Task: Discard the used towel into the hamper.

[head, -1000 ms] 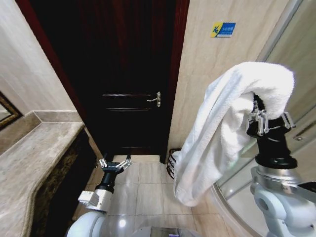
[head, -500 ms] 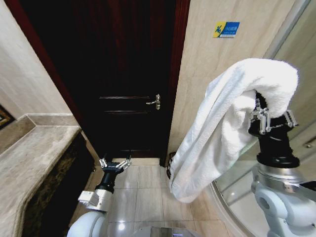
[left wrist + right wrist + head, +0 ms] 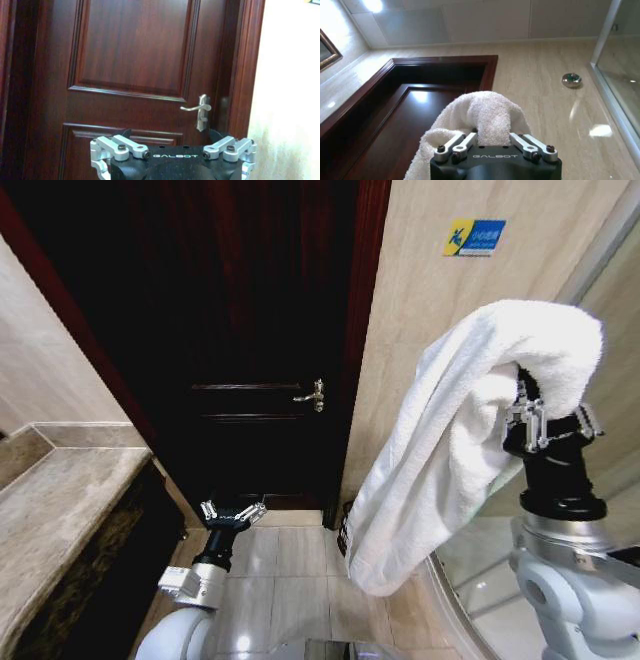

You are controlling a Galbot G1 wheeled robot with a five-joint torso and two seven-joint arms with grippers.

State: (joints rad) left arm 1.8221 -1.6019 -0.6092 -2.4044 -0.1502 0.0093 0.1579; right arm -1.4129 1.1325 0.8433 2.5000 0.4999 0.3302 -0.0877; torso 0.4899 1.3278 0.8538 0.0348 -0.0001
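A dark reddish-brown panelled wooden door (image 3: 250, 350) is seen closed within a matching wooden frame (image 3: 365, 330), and a curved silver lever handle (image 3: 311, 396) is mounted near its right edge. A small blue and yellow rectangular sign (image 3: 474, 237) is fixed high on the beige tiled wall (image 3: 420, 350) to the right of the frame. A beige veined stone tabletop (image 3: 60, 510) is seen at the left. Glossy light square floor tiles (image 3: 290, 580) are laid before the door. A glass shower enclosure (image 3: 480, 580) is seen at the right.
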